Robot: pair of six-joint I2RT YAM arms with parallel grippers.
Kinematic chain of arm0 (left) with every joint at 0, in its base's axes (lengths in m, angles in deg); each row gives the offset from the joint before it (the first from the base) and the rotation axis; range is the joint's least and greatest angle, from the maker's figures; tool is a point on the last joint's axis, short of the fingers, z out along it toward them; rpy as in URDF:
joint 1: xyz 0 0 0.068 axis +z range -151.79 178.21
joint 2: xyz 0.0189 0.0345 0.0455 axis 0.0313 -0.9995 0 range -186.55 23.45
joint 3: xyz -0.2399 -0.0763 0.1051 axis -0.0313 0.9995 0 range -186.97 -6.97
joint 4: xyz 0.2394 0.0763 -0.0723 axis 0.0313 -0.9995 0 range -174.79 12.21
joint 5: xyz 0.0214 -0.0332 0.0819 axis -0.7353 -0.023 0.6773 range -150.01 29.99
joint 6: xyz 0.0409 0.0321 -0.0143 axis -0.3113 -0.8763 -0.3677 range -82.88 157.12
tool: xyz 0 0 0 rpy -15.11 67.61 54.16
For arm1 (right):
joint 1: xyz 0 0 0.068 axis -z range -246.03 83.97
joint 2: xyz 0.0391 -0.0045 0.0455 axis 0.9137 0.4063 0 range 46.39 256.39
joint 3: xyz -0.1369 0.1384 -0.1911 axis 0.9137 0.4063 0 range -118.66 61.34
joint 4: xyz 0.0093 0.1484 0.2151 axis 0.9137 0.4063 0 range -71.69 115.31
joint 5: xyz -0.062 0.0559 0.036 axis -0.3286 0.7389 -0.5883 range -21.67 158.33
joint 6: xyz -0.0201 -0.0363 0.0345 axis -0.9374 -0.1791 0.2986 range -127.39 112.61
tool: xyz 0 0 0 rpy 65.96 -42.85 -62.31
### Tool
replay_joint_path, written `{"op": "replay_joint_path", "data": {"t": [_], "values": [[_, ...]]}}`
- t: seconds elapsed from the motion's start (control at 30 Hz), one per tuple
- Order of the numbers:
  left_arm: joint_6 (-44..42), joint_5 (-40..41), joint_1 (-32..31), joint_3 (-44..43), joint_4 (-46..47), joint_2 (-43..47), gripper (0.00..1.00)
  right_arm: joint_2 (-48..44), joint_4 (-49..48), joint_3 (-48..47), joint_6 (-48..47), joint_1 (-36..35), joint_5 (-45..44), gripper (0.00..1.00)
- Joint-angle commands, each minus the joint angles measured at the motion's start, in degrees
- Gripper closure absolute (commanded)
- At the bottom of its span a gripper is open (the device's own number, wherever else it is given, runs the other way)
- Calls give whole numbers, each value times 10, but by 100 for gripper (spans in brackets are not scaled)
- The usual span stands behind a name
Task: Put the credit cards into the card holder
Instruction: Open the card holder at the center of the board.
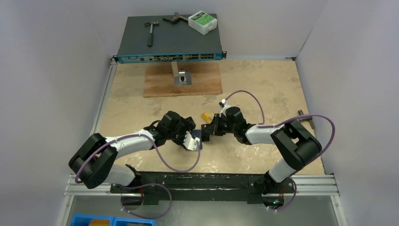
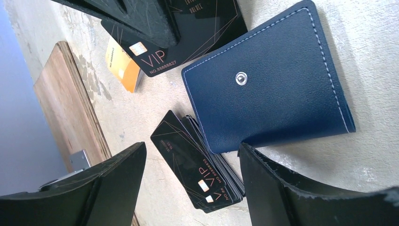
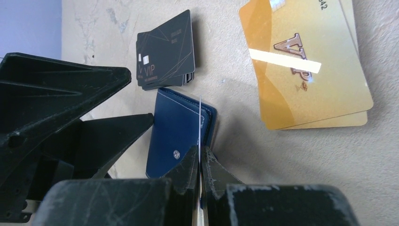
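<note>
Since the card holder (image 2: 277, 80) is folded shut and lying flat on the table (image 2: 376, 37) with its snap stud facing up, there's no telling what's inside it. All the cards I can see are outside it. A stack of black cards (image 2: 197, 162) sits right up against one short end of it, and the gold cards (image 3: 306, 66) are a loose little pile off to the side, well clear of it.

The right gripper (image 3: 199, 155) is pinched tight on a single black VIP card (image 2: 188, 33), held on edge off the table, over the holder in its own wrist view. The left gripper (image 2: 192, 144) is spread wide with nothing in it, hovering over the black stack.

There's also a blue bin (image 1: 82, 218) at the near left corner with something orange in it.
</note>
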Motion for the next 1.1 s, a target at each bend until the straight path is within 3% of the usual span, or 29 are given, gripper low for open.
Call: {"op": "replay_joint_path", "data": {"t": [0.0,0.53,1.07], "values": [[-3,-22,-7,11,14,3,28,-5,-59,10,43,-1,28,100],[40,11,-35,17,24,26,32,-17,-146,42,138,10,45,100],[48,23,-36,14,25,54,34,-10,-161,29,147,11,68,100]]}}
